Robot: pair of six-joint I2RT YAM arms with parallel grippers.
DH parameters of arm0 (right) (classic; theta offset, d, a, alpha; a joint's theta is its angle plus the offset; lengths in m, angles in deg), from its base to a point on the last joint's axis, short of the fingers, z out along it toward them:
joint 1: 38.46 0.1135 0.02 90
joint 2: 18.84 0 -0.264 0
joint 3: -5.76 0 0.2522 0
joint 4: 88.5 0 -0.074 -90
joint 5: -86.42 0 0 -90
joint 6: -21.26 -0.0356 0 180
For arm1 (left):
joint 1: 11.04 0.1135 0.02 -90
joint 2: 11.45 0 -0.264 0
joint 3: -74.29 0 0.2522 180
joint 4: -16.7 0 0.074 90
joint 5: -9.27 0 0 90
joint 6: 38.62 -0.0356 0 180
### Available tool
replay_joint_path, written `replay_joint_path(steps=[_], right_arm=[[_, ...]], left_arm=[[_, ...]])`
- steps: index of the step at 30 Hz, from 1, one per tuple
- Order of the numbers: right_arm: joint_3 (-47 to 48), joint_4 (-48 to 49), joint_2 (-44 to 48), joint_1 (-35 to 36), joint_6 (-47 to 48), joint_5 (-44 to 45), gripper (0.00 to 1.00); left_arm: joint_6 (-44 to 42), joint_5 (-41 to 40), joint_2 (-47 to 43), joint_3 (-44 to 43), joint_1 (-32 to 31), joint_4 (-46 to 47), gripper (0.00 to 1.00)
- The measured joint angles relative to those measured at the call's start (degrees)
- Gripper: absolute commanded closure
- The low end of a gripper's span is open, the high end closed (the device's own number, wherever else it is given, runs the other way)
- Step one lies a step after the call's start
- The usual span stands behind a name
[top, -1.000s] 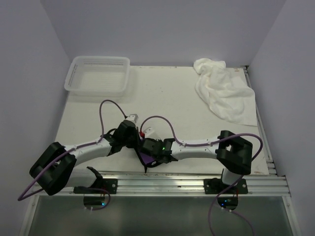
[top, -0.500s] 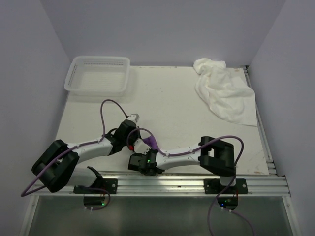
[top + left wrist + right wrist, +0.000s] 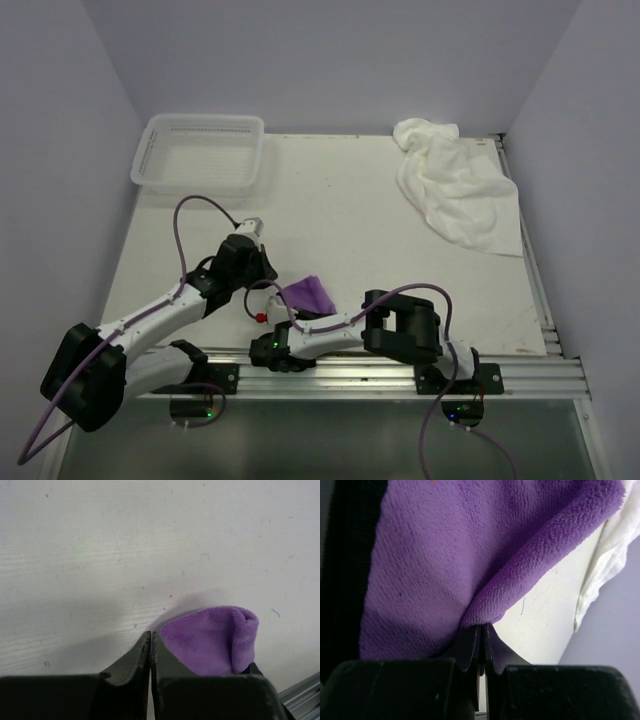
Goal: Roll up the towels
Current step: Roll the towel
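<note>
Filling the right wrist view, the purple towel (image 3: 420,555) looks small overhead.

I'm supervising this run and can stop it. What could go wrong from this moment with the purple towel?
1. The right hand pinches only a thin fold of the purple towel; it may slip free, bunching rather than rolling.
2. The left hand is shut right beside that towel; both hands are crowded together and could bump.
3. The towel lies near the table's front rail; pulling nearer might drag it over.
</note>
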Motion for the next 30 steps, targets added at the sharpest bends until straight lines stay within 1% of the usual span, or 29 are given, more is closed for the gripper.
replay_joint_path(steps=[5,6,8,11,14,16,22,26,30], right_arm=[[1.79,-3.56,-2.6,0.0,1.01,1.11,1.0],[2.12,-4.0,-2.95,0.0,1.27,1.11,1.0],[2.73,-4.72,-3.58,0.07,1.79,1.14,1.0],[3.45,-5.6,-4.35,0.15,2.54,1.16,1.0],[3.87,-6.14,-4.83,0.2,3.08,1.16,1.0],[4.0,-6.32,-4.9,0.2,3.32,1.11,1.0],[4.28,-6.54,-5.18,0.2,4.02,1.03,1.0],[4.5,-6.93,-5.64,0.22,4.79,1.01,1.0],[4.5,-7.54,-5.88,0.2,5.46,0.85,1.0]], left_arm=[[-1.88,2.54,-3.72,-3.32,0.68,-0.81,0.9],[-2.21,3.85,-4.37,-3.8,0.76,-0.26,0.9],[-3.08,7.08,-5.07,-4.24,0.76,2.12,0.85],[-3.58,14.05,-4.07,-4.24,0.76,7.61,0.84],[-4.33,21.35,-0.48,-4.26,0.24,13.86,0.81],[-4.85,25.44,3.32,-4.74,-0.9,17.25,0.81],[-6.45,35.26,16.26,-7.87,-5.88,23.71,0.81],[-6.91,38.84,22.21,-7.91,-7.21,26.38,0.81],[-8.07,39.26,25.46,-7.91,-7.3,26.91,0.81]])
